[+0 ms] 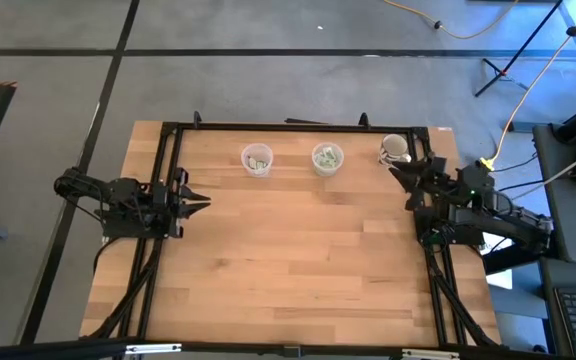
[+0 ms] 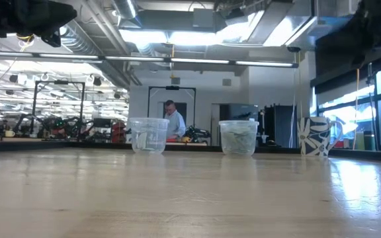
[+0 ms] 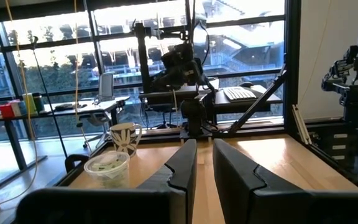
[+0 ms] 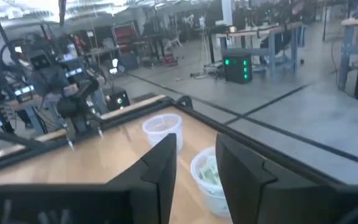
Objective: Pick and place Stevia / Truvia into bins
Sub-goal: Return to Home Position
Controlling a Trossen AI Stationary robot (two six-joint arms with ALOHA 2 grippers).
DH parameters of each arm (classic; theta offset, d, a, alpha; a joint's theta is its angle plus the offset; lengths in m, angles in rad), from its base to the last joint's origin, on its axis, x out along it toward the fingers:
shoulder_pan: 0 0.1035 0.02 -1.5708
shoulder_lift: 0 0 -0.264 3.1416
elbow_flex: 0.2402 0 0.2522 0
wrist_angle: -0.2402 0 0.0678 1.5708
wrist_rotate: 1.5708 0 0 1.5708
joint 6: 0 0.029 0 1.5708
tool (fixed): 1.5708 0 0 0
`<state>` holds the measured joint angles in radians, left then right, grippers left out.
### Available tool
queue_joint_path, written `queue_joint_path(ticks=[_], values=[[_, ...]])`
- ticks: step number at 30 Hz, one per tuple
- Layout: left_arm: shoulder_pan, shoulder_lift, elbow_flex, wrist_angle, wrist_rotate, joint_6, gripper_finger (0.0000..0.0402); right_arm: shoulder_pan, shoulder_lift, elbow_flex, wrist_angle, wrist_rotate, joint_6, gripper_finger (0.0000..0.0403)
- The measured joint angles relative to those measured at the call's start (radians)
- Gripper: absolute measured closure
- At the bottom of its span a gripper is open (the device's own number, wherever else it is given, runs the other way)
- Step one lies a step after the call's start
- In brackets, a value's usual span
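Stevia / Truvia sachets in the bins, well apart from both empty grippers.

Heaped in the right bin, fewer in the left bin, both cups at the table's far edge beside a patterned mug. At the table's left side, left gripper, far from the bins, fingers parted by a narrow slit, gripping nothing. At the right side, just beside the mug, right gripper, fingers moderately parted, empty.
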<state>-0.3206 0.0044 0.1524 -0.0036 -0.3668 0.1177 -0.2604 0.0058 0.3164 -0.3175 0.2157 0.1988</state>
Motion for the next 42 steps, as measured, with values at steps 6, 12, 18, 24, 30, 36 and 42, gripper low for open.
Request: queue_joint_path(ticks=[6,12,18,24,30,36,42], values=[[0.000,0.000,0.000,0.000,0.000,0.000,0.0355,0.000,-0.005,-0.073,0.032,0.001,0.068,0.0287],[0.000,0.000,0.000,0.000,0.001,0.000,0.0355,0.000,-0.004,-0.093,0.024,0.002,0.084,0.0287],[0.000,0.000,0.000,0.000,0.001,0.000,0.0355,0.000,-0.004,-0.093,-0.007,0.002,0.085,0.0287],[0.000,0.000,0.000,0.000,0.001,0.000,0.0355,0.000,-0.004,-0.093,-0.019,0.002,0.084,0.0287],[0.000,0.000,0.000,0.000,0.001,0.000,0.0355,0.000,-0.004,-0.093,-0.014,0.003,0.053,0.0287],[0.000,0.000,0.000,0.000,0.001,0.000,0.0355,0.000,-0.004,-0.093,-0.001,0.004,0.006,0.0287],[0.000,0.000,0.000,0.000,0.001,0.000,0.0355,0.000,-0.004,-0.094,-0.011,0.003,0.024,0.0287]])
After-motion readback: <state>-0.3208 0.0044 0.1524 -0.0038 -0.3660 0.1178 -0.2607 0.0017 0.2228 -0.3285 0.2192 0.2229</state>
